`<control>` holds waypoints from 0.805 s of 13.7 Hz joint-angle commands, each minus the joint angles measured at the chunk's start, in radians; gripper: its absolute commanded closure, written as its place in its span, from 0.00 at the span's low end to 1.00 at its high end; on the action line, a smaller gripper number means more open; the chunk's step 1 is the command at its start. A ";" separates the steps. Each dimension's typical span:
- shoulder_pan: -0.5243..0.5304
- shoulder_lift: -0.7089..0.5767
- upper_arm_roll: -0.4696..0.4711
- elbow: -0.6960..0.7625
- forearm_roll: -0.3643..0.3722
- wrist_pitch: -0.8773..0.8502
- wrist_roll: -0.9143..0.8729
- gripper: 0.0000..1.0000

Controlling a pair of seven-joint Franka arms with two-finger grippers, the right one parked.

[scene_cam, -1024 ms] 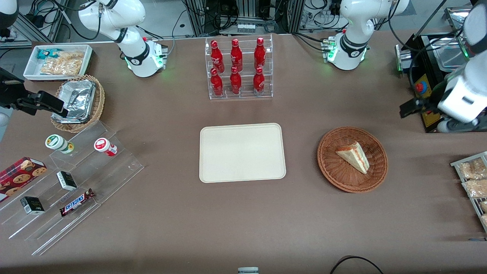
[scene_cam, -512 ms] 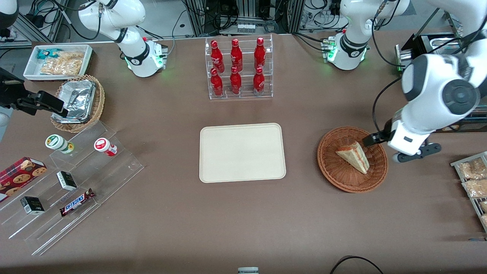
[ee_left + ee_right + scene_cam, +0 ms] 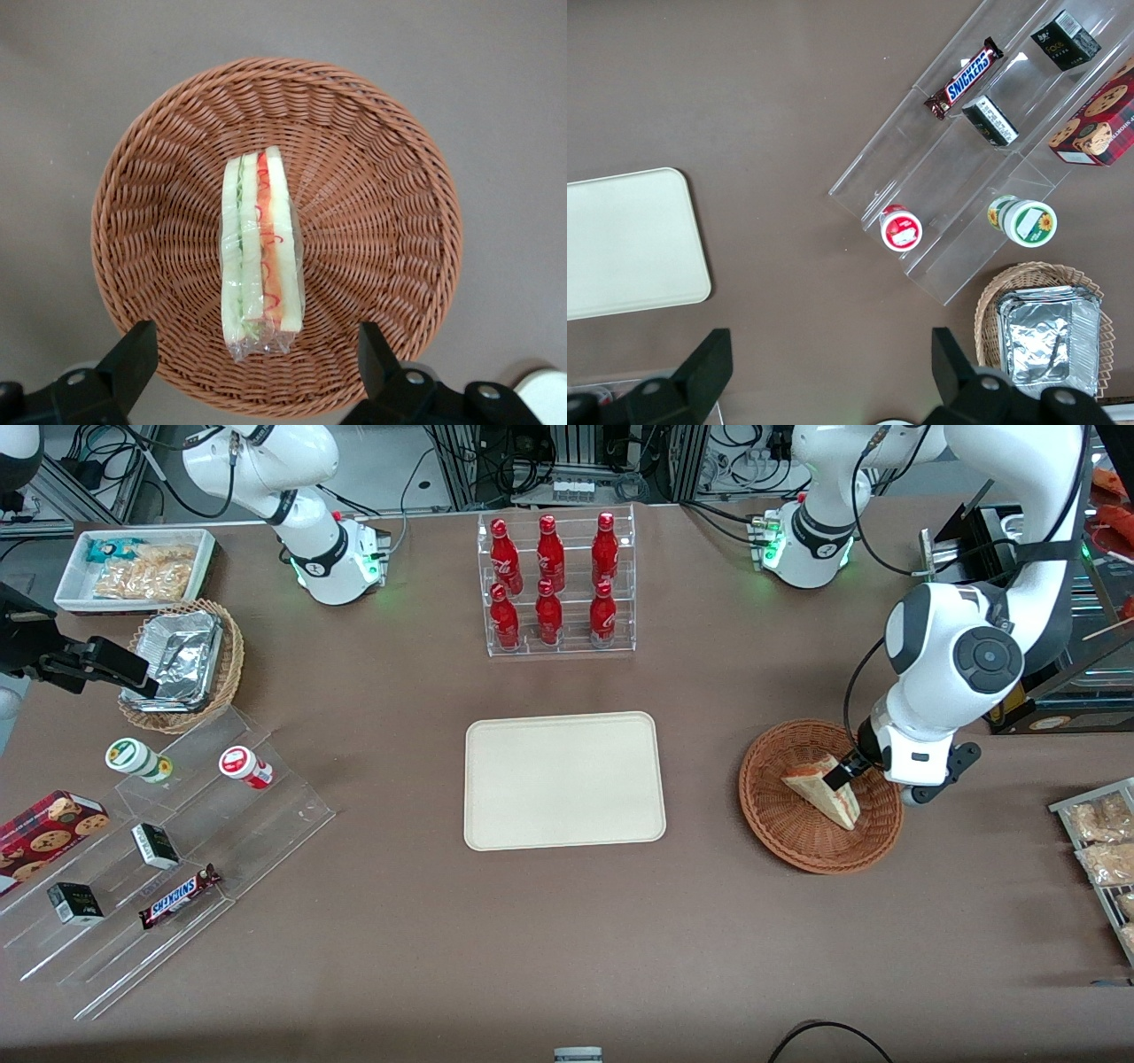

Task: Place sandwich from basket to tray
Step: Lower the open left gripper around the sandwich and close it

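Right now, seen from the front, my gripper [image 3: 837, 775] hangs over the basket [image 3: 788, 834], a round, shallow bowl of reddish-brown woven wicker on the matte brown table [image 3: 567, 939]. One dark finger shows against the sandwich [image 3: 811, 783], a small triangular wedge of white bread lying inside the basket. Toward the parked arm's end from the basket, well apart from it, sits the tray [image 3: 564, 780]: flat, cream-beige, rectangular, with rounded corners and a low raised rim, bare of food. Farther from the camera than the tray stands a clear acrylic rack of glossy red bottles [image 3: 551, 583].

From my wrist, the basket [image 3: 159, 212] shows its weave as ribs radiating from the centre, crossed by tight concentric rows. The sandwich [image 3: 261, 257] lies near the middle on its side, so the cut face shows as long stripes: white bread, pale green, red-pink, all under crinkled clear film. My two black fingers [image 3: 131, 357] are spread wide, one on either side of the wedge, holding nothing.

The right wrist view shows a rounded corner of the tray [image 3: 629, 243] on the brown table.
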 commanded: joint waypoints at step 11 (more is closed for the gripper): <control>-0.007 0.117 0.002 -0.057 0.003 0.199 -0.065 0.00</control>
